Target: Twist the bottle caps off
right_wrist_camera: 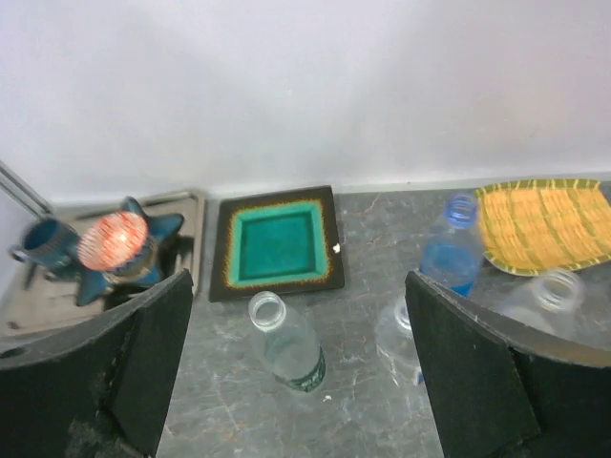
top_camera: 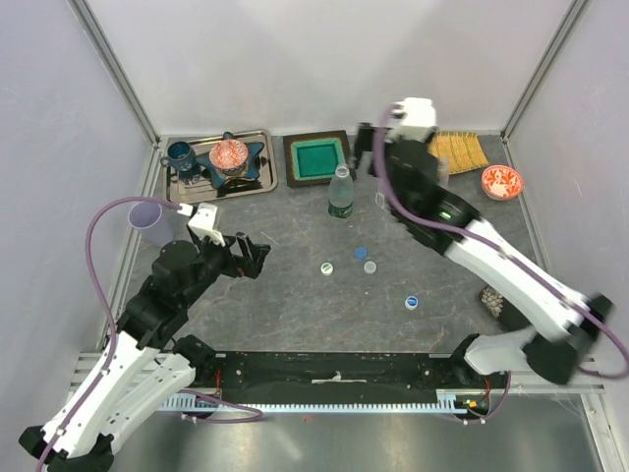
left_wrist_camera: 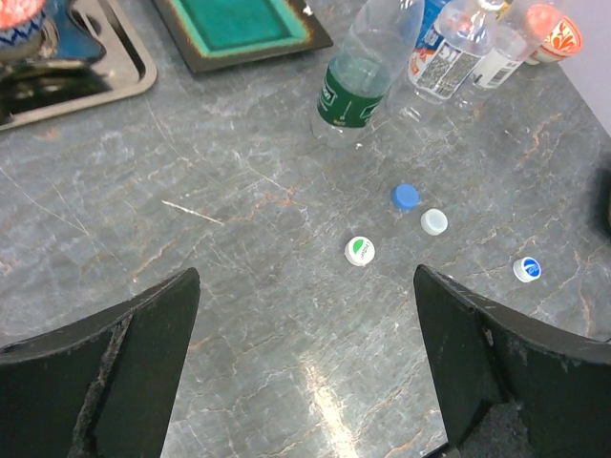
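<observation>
Four bottle caps lie loose on the table: green-and-white [top_camera: 326, 266], blue [top_camera: 361, 252], pale grey-white [top_camera: 371, 266], blue-and-white [top_camera: 412, 302]. They also show in the left wrist view, from the green-and-white cap [left_wrist_camera: 360, 251] to the blue-and-white one [left_wrist_camera: 527, 269]. The green-label bottle [top_camera: 340, 192] stands upright with a bare neck [right_wrist_camera: 268, 312]. The blue-tinted bottle [right_wrist_camera: 453, 250] and two clear bottles [right_wrist_camera: 396, 329] [right_wrist_camera: 551, 296] stand beside it, necks bare. My left gripper [top_camera: 257, 256] is open and empty, left of the caps. My right gripper [right_wrist_camera: 298, 282] is open and empty, high above the bottles.
A metal tray [top_camera: 263, 182] at the back left holds a blue mug and a red-patterned bowl on a blue star dish. A teal square plate [top_camera: 316, 157], a yellow mat [top_camera: 460, 149] and a red bowl [top_camera: 501, 181] line the back. A lilac cup [top_camera: 149, 218] stands at the left.
</observation>
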Robot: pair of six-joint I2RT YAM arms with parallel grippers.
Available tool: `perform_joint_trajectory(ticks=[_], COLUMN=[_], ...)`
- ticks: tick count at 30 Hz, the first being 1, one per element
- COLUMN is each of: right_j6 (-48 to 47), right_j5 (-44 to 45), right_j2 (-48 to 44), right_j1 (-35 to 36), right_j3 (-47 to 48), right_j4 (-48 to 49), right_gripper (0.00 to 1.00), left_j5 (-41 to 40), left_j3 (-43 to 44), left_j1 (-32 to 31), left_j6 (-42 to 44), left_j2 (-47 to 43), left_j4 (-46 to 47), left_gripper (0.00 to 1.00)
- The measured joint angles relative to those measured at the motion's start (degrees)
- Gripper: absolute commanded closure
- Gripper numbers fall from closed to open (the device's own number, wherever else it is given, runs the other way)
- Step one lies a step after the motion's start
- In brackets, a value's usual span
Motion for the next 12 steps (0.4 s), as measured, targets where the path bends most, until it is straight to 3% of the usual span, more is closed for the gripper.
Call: perform_joint_trajectory(ticks=[7, 12], right_j6=[2.8, 4.2], right_j5=[0.2, -0.4], right_j2=[-30.8, -37.9], right_j1=[0.0, 0.0], right_j3=[-23.1, -35.7], right_j4=[1.4, -2.2], right_gripper=[0.02, 0.02], left_j5=[-0.1, 0.2], left_j3=[0.0, 0.0], left_j1=[0.0, 0.0], left_j6=[-6.0, -10.3], left_j2=[6.6, 9.8], left_j4=[1.2, 2.4], left_gripper=[0.01, 0.01])
